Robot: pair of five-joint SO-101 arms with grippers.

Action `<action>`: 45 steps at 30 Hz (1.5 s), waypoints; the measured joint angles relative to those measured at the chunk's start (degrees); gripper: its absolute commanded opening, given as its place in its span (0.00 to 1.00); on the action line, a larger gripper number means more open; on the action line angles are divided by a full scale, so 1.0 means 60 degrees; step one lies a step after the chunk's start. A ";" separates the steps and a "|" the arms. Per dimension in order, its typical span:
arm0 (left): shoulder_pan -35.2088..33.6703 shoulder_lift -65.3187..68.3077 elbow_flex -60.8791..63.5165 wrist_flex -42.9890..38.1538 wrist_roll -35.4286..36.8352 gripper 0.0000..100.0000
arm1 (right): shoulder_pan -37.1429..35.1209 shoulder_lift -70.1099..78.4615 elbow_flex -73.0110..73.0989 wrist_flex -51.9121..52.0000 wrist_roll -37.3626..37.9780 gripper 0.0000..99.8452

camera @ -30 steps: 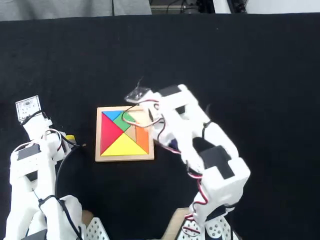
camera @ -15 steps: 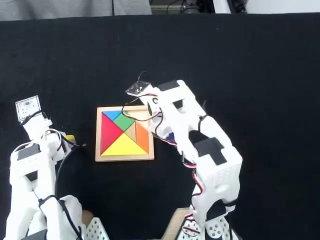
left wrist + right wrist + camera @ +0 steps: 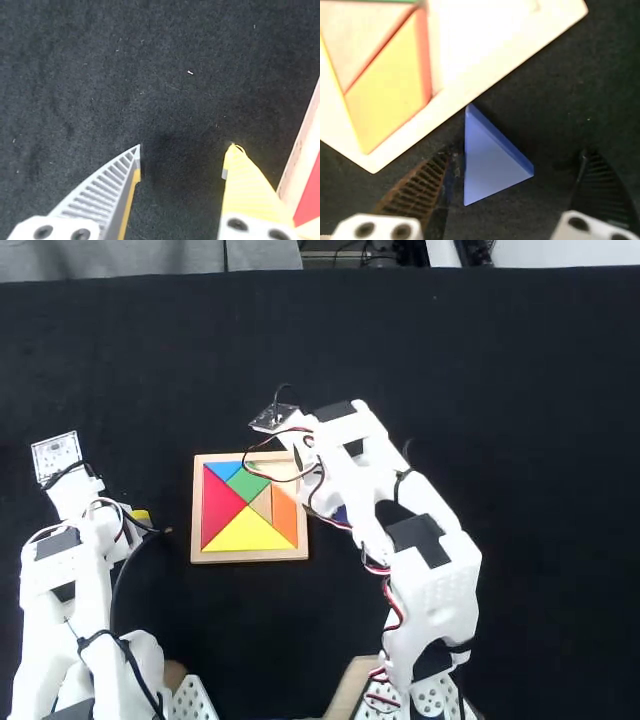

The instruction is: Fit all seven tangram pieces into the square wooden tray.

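The square wooden tray (image 3: 250, 555) holds blue, green, red, yellow, tan and orange pieces (image 3: 285, 515). Its far right corner (image 3: 480, 35) is bare wood. A blue-violet triangle (image 3: 487, 160) lies flat on the black cloth, one tip touching the tray's outer rim (image 3: 485, 87). My right gripper (image 3: 516, 154) is open just above it, one finger on each side of the triangle. The right arm (image 3: 350, 455) leans over the tray's right edge. My left gripper (image 3: 185, 147) is open over bare cloth, just left of the tray's rim (image 3: 305, 160).
Black cloth covers the table, with wide free room on the far side and to the right. The left arm (image 3: 75, 540) stands left of the tray. The arms' bases sit at the near edge.
The right arm has drawn slightly toward the far side, and its upper part has swung a little left. The left arm and the tray's pieces have not moved.
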 measured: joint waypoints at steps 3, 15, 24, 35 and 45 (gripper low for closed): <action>0.0029 0.0000 0.0000 0.0000 0.0000 0.26 | 0.0000 0.0000 0.0000 0.0000 0.0000 0.25; 0.0044 0.0000 0.0000 0.0000 0.0000 0.26 | 0.0117 0.0000 -0.0366 -0.0088 0.0000 0.20; 0.0044 0.0000 0.0000 0.0000 0.0000 0.26 | 0.0073 0.0103 -0.1802 0.1656 -0.0176 0.20; 0.0044 0.0000 0.0000 0.0000 0.0000 0.26 | 0.0059 0.0190 -0.1744 0.1949 -0.0176 0.20; 0.0044 0.0000 0.0000 0.0000 0.0000 0.26 | 0.0454 0.0190 -0.1289 0.1231 -0.0205 0.20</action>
